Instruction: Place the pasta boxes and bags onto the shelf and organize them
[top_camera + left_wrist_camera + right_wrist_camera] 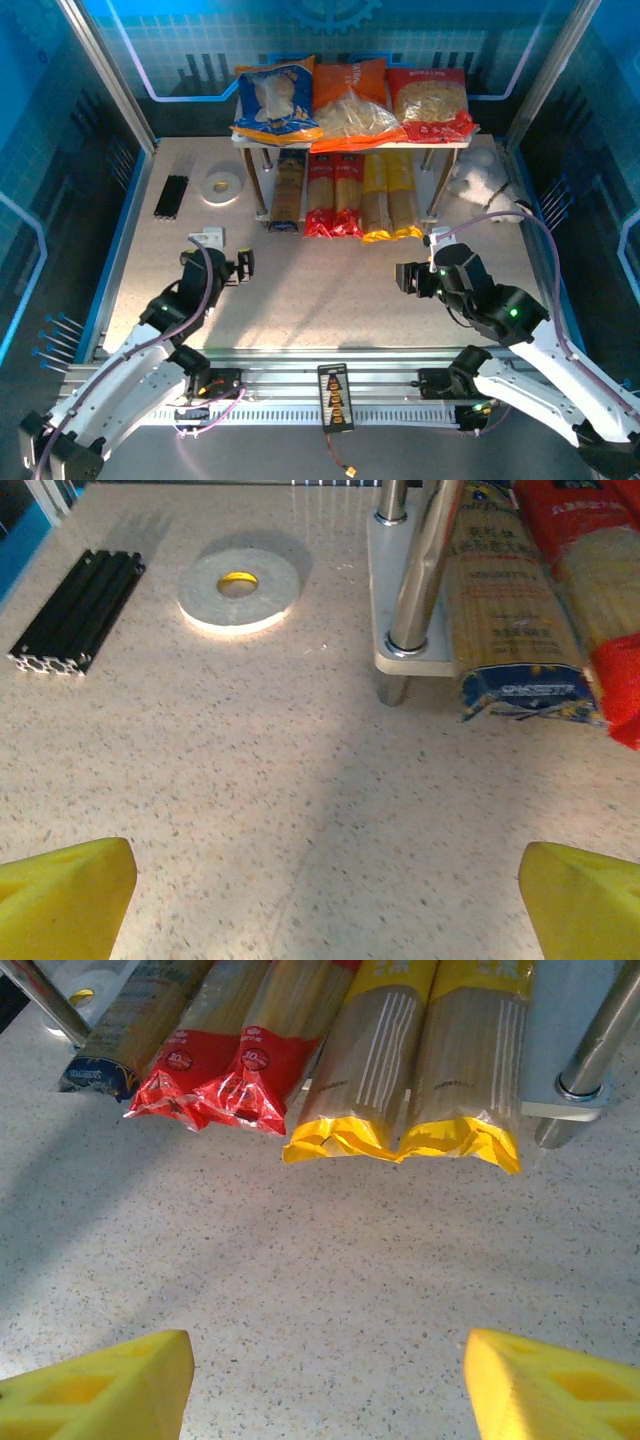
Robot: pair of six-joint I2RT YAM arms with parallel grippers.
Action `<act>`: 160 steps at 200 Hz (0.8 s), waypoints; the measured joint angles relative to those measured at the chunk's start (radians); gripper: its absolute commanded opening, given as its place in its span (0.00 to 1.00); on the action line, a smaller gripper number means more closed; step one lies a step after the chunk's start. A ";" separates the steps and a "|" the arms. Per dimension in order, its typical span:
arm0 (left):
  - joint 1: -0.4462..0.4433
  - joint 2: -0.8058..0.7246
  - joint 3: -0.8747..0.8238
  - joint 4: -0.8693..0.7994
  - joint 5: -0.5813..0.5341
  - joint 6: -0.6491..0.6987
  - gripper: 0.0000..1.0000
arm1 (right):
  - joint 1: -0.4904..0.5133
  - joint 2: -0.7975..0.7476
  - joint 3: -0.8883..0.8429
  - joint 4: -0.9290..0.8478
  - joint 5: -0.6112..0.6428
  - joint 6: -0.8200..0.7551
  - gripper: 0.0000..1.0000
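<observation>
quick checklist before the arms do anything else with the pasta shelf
1. Three bags on the shelf's top tier: ok.
2. Five spaghetti packs side by side on the lower tier: ok.
3. Pack ends inside the lower board's front edge: not ok, they overhang.
4. Left gripper open, empty: ok.
5. Right gripper open, empty: ok.

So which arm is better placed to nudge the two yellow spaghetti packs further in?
Probably the right. Its open gripper faces the yellow packs head-on; the left gripper points at the blue pack at the shelf's other end.
</observation>
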 measured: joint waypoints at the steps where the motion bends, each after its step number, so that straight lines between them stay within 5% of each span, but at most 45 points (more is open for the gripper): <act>1: 0.000 0.000 -0.003 0.006 -0.001 0.001 0.99 | 0.000 0.000 0.000 0.000 0.000 0.000 0.73; 35: 0.016 0.056 -0.234 0.448 -0.049 0.202 0.99 | 0.000 0.000 0.000 -0.002 0.003 0.000 0.73; 56: 0.112 0.157 -0.332 0.672 -0.032 0.256 0.99 | 0.000 0.000 -0.003 -0.003 0.004 0.001 0.73; 92: 0.267 0.417 -0.338 1.011 0.045 0.254 0.99 | -0.002 0.000 -0.017 -0.003 0.010 0.006 0.75; 133: 0.285 0.812 -0.274 1.326 0.116 0.288 0.99 | -0.006 -0.014 -0.028 -0.018 0.024 0.011 0.75; 160: 0.291 0.880 -0.280 1.440 0.145 0.288 0.99 | -0.010 -0.040 -0.040 -0.028 0.072 0.007 0.78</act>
